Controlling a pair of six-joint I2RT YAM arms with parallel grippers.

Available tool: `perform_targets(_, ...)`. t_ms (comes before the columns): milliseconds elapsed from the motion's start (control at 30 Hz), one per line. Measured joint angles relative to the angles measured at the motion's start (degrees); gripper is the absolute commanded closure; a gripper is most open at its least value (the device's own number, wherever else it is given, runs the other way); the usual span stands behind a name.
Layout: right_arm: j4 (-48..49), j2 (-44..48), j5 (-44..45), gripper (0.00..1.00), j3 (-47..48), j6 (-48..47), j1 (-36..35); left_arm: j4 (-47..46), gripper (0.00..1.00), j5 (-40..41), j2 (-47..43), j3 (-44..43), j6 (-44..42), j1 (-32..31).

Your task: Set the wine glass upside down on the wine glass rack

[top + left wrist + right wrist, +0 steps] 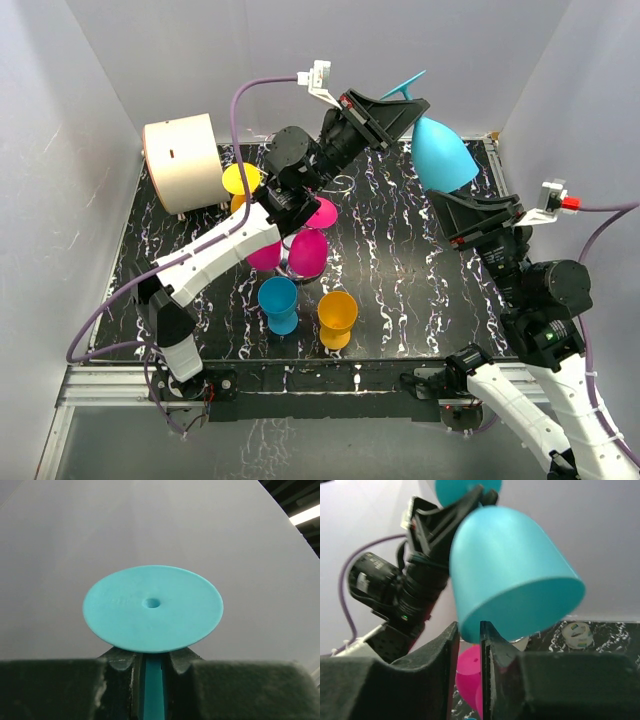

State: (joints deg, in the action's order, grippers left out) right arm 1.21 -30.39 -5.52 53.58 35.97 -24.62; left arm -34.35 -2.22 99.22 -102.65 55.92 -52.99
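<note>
1. Left gripper [151,661]: clamped on the wine glass [445,155] stem, foot at its 12 o'clock.
2. Right gripper [469,632]: jaws narrowly apart astride the bowl rim; contact cannot be told.
3. Glass aloft, bowl at 5 o'clock from the left gripper.

The wine glass [443,155], opaque teal with a rounded bowl, slim stem and flat round foot, hung tilted in the air. Its stem was pinched between the fingers of the left gripper [152,656] just under the foot, and its bowl opened towards the right gripper [469,645], whose fingers stood on either side of the rim wall. The wine glass rack [341,184] stood on the table below the left gripper, mostly hidden by that arm, showing little more than a thin silver wire loop.
</note>
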Motion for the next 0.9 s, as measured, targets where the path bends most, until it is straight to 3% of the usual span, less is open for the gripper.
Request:
perform_targets(33, -1.0, 0.0, 0.1, 0.64, 0.0, 0.0, 0.0, 0.7, 1.00, -0.2, 0.0, -0.9, -1.1, 0.0)
perform_targets(133, -4.0, 0.0, 1.1, 0.62, 0.0, 0.1, 0.0, 1.7, 1.00, -0.3, -0.3, -2.0, -4.1, 0.0)
perform_targets(333, -10.3, 0.1, 4.0, 0.41, 0.3, 0.5, 0.0, 4.9, 1.00, 0.3, -1.0, -1.4, -11.2, 0.2)
perform_targets(700, -21.2, -0.7, 7.2, 0.38, 6.1, 1.0, 0.0, 21.7, 1.00, 0.6, -5.9, -3.3, -34.3, 1.1)
perform_targets(900, -23.5, -5.5, 5.7, 0.37, 12.9, 3.4, 0.0, 23.5, 1.00, -3.3, -10.0, 0.1, -44.5, 1.2)
